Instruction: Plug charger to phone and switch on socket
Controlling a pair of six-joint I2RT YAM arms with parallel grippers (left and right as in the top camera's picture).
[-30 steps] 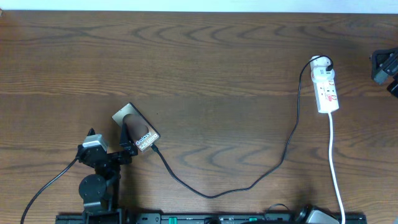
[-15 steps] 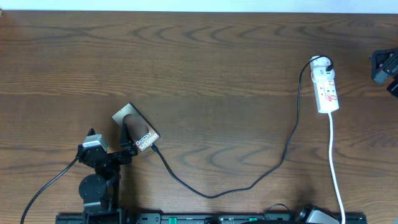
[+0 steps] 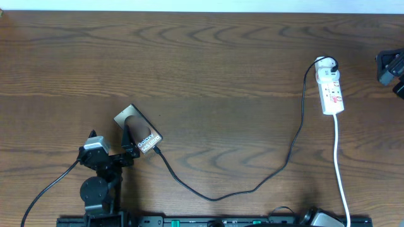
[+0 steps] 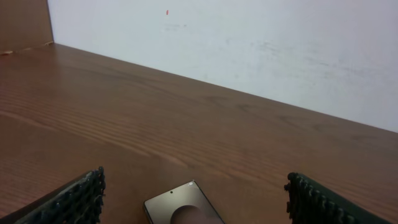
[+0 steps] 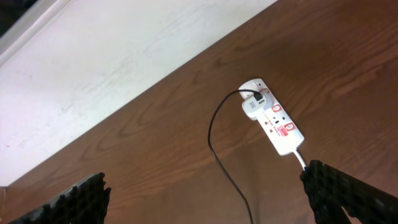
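**Plainly: both grippers wide apart and empty, phone and power strip at opposite ends of the table**

Nearest the front edge of the table (image 3: 208, 57), toward its left corner, the left arm (image 3: 95, 161) sits low. The left gripper (image 4: 194, 186) has its jaws spread wide with nothing between them. Its two ridged black fingers (image 4: 78, 200) frame the view, and it hovers just short of the phone (image 3: 137, 131).

The phone lies flat and at a slant just beyond that arm. Its lettered end faces the front edge and its round mark points away.

A thin black cable (image 3: 214, 197) meets the phone's near short edge. Whether its tip is fully seated cannot be told. It sags toward the front edge, then climbs rightward across the middle of the table.

Farther back, near the right edge, the white power strip (image 3: 331, 85) lies lengthwise. A white adapter (image 5: 254, 107) sits in its far outlet with the cable coming out of it. The switch position cannot be read. A white cord (image 3: 341, 164) runs from the strip's near end to the front edge.

The right gripper (image 5: 205, 177) hangs released at the right edge, above the strip and apart from it, gripping nothing
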